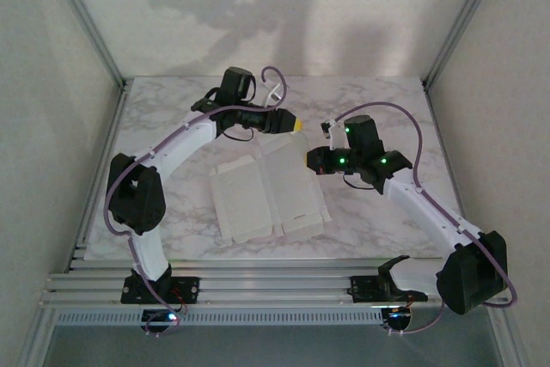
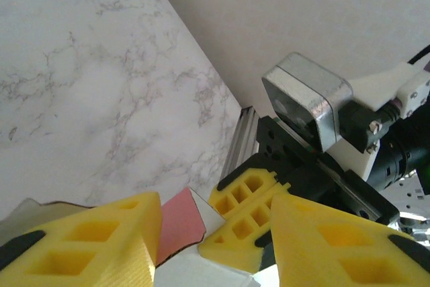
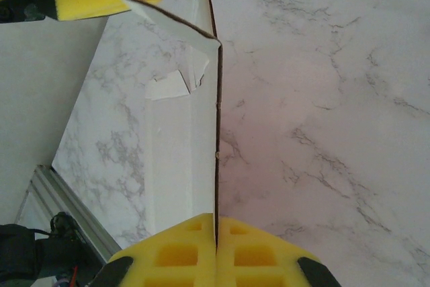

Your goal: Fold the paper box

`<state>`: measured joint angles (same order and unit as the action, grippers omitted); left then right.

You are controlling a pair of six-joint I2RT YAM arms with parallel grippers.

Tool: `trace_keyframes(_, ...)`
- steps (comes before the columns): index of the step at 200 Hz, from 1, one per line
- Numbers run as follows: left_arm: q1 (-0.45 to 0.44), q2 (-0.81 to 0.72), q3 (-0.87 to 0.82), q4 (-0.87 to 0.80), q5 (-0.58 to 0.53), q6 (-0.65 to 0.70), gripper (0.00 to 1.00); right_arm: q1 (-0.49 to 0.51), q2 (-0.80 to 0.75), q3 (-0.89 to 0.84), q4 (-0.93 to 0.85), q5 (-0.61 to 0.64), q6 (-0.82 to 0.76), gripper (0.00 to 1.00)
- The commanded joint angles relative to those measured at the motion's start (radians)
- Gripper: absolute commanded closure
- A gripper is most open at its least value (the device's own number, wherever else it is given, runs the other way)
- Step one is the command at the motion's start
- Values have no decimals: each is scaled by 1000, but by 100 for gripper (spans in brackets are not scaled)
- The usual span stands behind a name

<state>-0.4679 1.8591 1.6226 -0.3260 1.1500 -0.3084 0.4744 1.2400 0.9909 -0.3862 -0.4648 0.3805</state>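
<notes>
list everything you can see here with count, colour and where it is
paper box: one, white with a pink underside, lying mostly flat mid-table
table: one, white-grey marble, under everything
rails: one set, silver, along the near table edge
cables: two, purple, one along each arm
arms: two, white and black, curving in from the near edge
left end effector: one, yellow pads, open at the box's far corner flap
right end effector: one, yellow pads, shut on the box's right edge

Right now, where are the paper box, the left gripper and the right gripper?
paper box (image 1: 258,195), top view, flat white panel.
left gripper (image 1: 296,125), top view, yellow fingertips at the box's far edge.
right gripper (image 3: 216,233), right wrist view, seam between pads pinching the box's edge.
</notes>
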Motion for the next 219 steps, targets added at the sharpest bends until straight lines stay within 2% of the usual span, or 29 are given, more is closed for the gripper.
trace_keyframes(1,-10,23,47,-71,52,66,56,-3,12,22,-6,12,-16,100)
trace_keyframes(34,-32,54,83,-149,52,116,64,-1,22,25,-8,12,-24,100)
trace_keyframes(142,-89,112,113,-251,51,169,77,-1,17,28,-14,30,-38,100)
trace_keyframes(188,-103,138,127,-280,55,187,78,-3,12,25,-7,0,-59,100)
trace_keyframes(219,-94,140,161,-307,45,223,72,-2,0,26,-12,-40,-96,100)
